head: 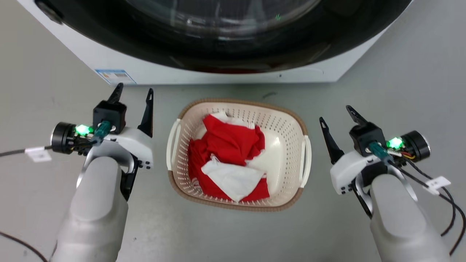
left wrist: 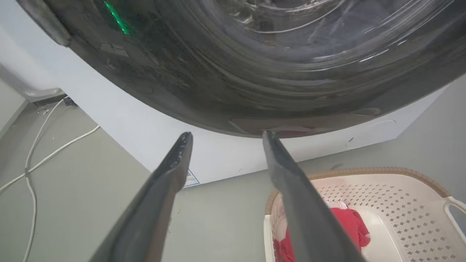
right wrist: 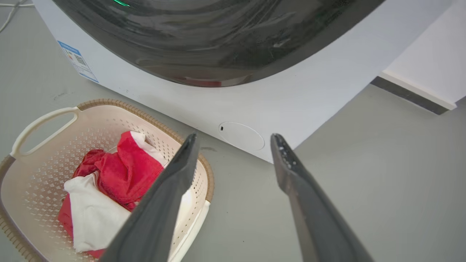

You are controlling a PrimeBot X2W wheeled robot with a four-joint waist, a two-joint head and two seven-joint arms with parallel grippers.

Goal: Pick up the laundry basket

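Observation:
The laundry basket (head: 287, 142) stands on the grey floor between my arms, cream with a brown rim and white side handles, holding red and white cloth (head: 229, 160). My left gripper (head: 133, 92) hovers open to the basket's left, apart from its handle (head: 171, 145). On the other side my right gripper (head: 335, 114) is open too, just beyond the right handle (head: 306, 160). The basket (left wrist: 400, 203) lies at the lower right of the left wrist view, past the left gripper (left wrist: 225, 136). In the right wrist view the basket (right wrist: 40, 163) lies lower left of the right gripper (right wrist: 235, 136).
A white washing machine (head: 204, 72) with a dark round door (head: 233, 32) stands just behind the basket. White cables (left wrist: 32, 160) trail on the floor to its left. A white wall base (right wrist: 418, 83) runs to its right. Black cables (head: 447, 203) hang from my right wrist.

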